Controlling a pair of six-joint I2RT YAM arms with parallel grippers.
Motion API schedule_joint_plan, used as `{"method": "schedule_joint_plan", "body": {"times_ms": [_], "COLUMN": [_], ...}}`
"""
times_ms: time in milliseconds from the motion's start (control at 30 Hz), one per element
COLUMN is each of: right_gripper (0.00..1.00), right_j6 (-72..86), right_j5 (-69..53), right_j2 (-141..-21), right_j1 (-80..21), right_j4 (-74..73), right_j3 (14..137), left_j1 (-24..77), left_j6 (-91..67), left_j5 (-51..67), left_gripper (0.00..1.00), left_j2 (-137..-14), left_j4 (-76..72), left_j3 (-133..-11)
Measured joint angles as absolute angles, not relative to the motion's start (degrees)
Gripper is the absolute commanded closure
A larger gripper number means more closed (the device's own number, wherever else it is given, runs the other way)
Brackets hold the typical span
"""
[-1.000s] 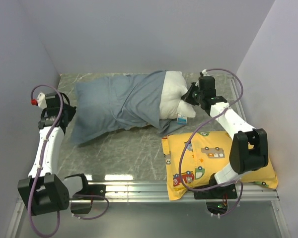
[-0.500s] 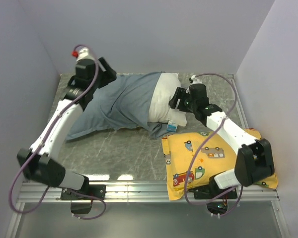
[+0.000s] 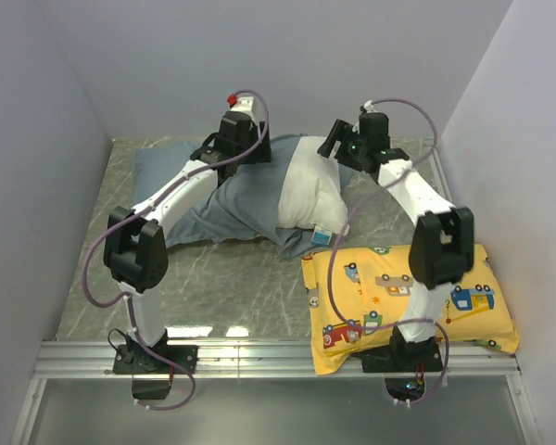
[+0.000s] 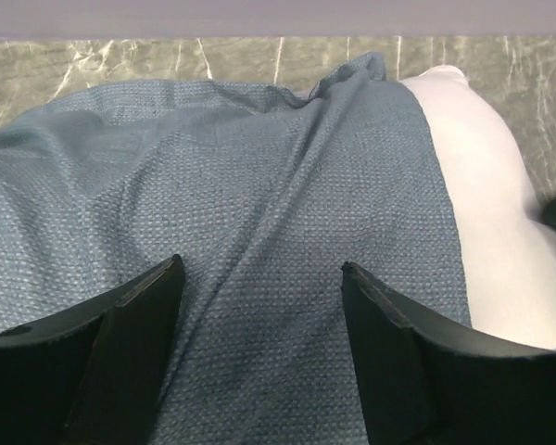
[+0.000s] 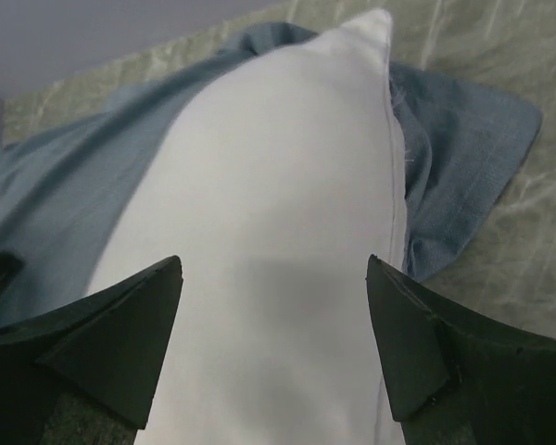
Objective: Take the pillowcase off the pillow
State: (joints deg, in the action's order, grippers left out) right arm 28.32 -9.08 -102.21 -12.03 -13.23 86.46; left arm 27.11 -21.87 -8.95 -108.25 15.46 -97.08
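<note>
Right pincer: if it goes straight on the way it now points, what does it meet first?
Most likely the pillow: its bare white end fills the space ahead of the open right pincer. How far off it is, I cannot tell.

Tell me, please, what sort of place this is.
Most likely a robotics test cell, not a bedroom: plain walls box in a marble-patterned tabletop, two robot arms are bolted to a metal rail at its edge, and the pillow and pillowcase look like props.
</note>
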Motion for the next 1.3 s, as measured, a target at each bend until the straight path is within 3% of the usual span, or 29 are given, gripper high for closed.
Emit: {"method": "schedule_joint_plan", "body": {"times_ms": [133, 167, 200, 233, 267, 300, 333, 367, 400, 533, 667, 767, 1033, 1300], "right_gripper": [0.13, 0.13, 0.16, 0.26, 0.35, 0.5, 0.84, 0.95, 1.0, 1.0, 1.0, 1.0, 1.0, 1.0], "right_j6": [29.82, 30.24, 30.79, 31.48, 32.1, 32.93, 33.74, 34.37, 35.48, 37.21, 35.0, 30.76, 20.69, 17.04], "right_j5": [-13.5, -14.39, -15.68, -17.12, -18.44, -19.92, -21.34, -22.68, -24.18, -26.02, -26.28, -25.17, -21.61, -19.18], "right_j2": [-115.13, -117.01, -118.83, -119.96, -120.46, -120.57, -120.42, -119.96, -119.09, -114.3, -108.01, -101.73, -86.24, -84.16], "right_j1": [-10.79, -10.63, -10.39, -10.17, -9.96, -9.74, -9.58, -9.5, -9.5, -9.56, -10.2, -12.32, -20.58, -20.95], "right_j4": [-14.59, -14.5, -14.17, -13.61, -12.91, -11.97, -10.2, -7.94, -5.3, 2.92, 5.19, 4.8, 3.55, -0.34], "right_j3": [92.9, 93.56, 94.02, 94.15, 94.11, 93.95, 93.36, 92.44, 90.8, 82.96, 78.5, 77.12, 75.37, 75.4], "left_j1": [28.16, 28.25, 28.36, 28.47, 28.53, 28.56, 28.58, 28.6, 28.64, 29.26, 30.04, 30.37, 30.41, 30.44], "left_j6": [-21.91, -22.04, -22.31, -22.83, -23.31, -23.7, -24.08, -24.49, -24.88, -25.78, -26.7, -26.57, -23.7, -21.65], "left_j5": [-10.02, -10.28, -10.39, -10.55, -10.92, -10.98, -11.22, -11.4, -11.46, -12.49, -13.5, -14.33, -16.67, -18.94], "left_gripper": [0.39, 0.44, 0.57, 0.63, 0.75, 0.78, 0.8, 0.8, 0.8, 0.68, 0.36, 0.26, 0.23, 0.31], "left_j2": [-108.14, -107.85, -107.55, -107.26, -106.72, -106.3, -105.67, -104.97, -104.33, -102.04, -101.19, -101.19, -102.02, -103.83], "left_j4": [11.84, 10.74, 9.39, 8.12, 6.76, 5.96, 4.89, 4.23, 3.81, 5.45, 9.72, 12.93, 15.16, 16.69], "left_j3": [-93.84, -92.33, -90.39, -88.49, -86.35, -84.99, -83.44, -82.37, -81.78, -81.58, -84.34, -89.14, -102.98, -105.03]}}
